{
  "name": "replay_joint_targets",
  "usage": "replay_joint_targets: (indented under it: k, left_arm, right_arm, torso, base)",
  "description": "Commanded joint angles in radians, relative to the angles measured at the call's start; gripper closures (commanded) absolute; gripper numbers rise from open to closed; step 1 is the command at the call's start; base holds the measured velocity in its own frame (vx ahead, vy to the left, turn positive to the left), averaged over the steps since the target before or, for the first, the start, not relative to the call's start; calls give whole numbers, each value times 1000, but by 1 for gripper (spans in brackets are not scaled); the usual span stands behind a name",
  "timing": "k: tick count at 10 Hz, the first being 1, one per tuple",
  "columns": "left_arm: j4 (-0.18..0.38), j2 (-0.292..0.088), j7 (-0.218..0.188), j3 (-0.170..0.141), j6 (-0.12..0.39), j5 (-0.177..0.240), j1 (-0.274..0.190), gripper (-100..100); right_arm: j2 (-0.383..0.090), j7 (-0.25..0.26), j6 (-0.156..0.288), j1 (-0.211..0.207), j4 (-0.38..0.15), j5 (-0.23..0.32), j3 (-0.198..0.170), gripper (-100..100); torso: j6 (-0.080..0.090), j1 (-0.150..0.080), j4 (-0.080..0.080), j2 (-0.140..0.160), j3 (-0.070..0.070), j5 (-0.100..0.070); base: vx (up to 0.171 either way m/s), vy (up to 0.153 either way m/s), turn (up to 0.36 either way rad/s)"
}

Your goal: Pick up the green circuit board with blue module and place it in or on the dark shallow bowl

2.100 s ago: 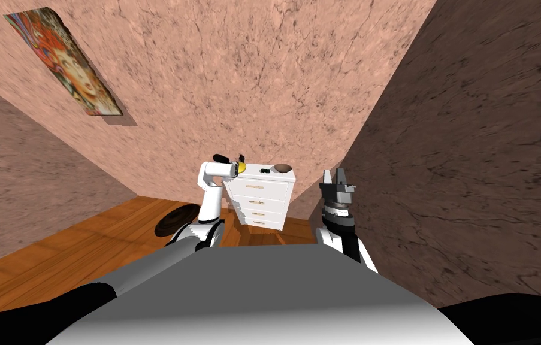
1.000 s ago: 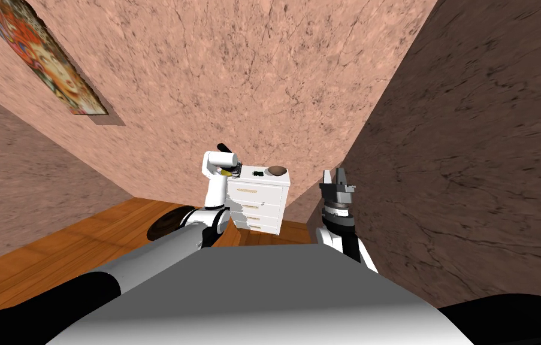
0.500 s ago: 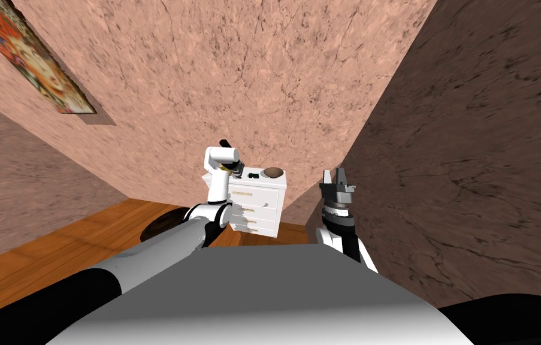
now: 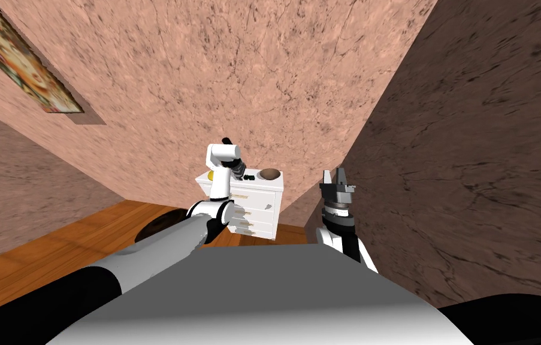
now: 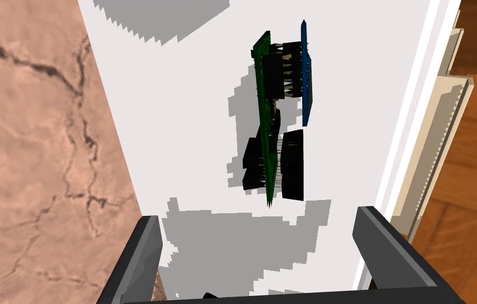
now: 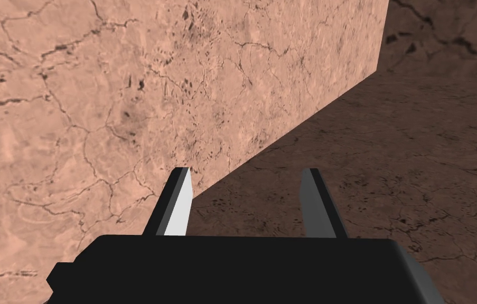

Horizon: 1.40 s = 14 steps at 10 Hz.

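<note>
The dark shallow bowl sits on the right part of the white dresser's top, its brown hollow facing up; from the head view we cannot tell whether anything lies in it. The dresser's drawers are pushed in, their pale handles showing. The green circuit board is on the same top, between the bowl and our left gripper, apart from both. In the left wrist view we see the board edge-on, as a thin green line with black parts on both faces. Its long axis runs straight away from the gripper, along the dresser's front edge. The blue module stands parallel to the board on the side towards the drawers, at the end farther from us.

Our left fingers are spread wide and grip nothing, and the board's near end lies just beyond them, in line with the gap. A small yellow thing rests at the top's left edge, behind the left arm. Our right gripper is raised by the right wall, away from the dresser, its fingers parted with nothing held
</note>
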<state>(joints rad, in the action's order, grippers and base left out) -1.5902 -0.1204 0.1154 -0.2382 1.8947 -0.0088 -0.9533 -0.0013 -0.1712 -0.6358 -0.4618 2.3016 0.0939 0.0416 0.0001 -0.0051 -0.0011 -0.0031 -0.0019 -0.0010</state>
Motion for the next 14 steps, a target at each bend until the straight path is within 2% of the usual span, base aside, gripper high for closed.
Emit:
replay_joint_targets:
  k: [1,4,5,6,7,10,11,12,14]
  left_arm:
    - [12,2,8,-6,50,4,-15,-100]
    - [18,4,14,-9,109,7,-26,-100]
    - [16,4,13,-8,96,7,-25,-100]
    - [16,4,13,-8,100,7,-25,0]
    - [36,6,11,-5,69,8,-13,-100]
    - [64,9,9,0,23,9,4,-100]
    - [52,9,11,-1,36,8,5,-100]
    - [53,9,10,0,33,8,5,100]
    - [52,9,10,-1,34,8,5,100]
  right_arm:
    - [0,0,0,0,0,0,0,0]
    - [0,0,0,0,0,0,0,0]
    - [0,0,0,0,0,0,0,0]
    - [0,0,0,0,0,0,0,0]
    - [0,0,0,0,0,0,0,0]
    - [0,0,0,0,0,0,0,0]
    - [0,0,0,0,0,0,0,0]
    - [0,0,0,0,0,0,0,0]
    - [0,0,0,0,0,0,0,0]
  torso:
    - [0,0,0,0,0,0]
    - [0,2,0,1,1,1]
    - [0,3,0,2,1,1]
    - [0,4,1,3,2,1]
    - [0,4,1,3,2,1]
    - [0,5,1,3,2,1]
    - [0,5,1,3,2,1]
    - [0,5,1,3,2,1]
    - [0,5,0,3,1,1]
  base:
    - [37,-40,-6]
    - [28,-27,-4]
    - [7,-6,0]
    - [0,0,0]
    - [8,2,-6]
    - [11,4,-6]
    - [0,0,0]
    - [0,0,0]
    - [0,0,0]
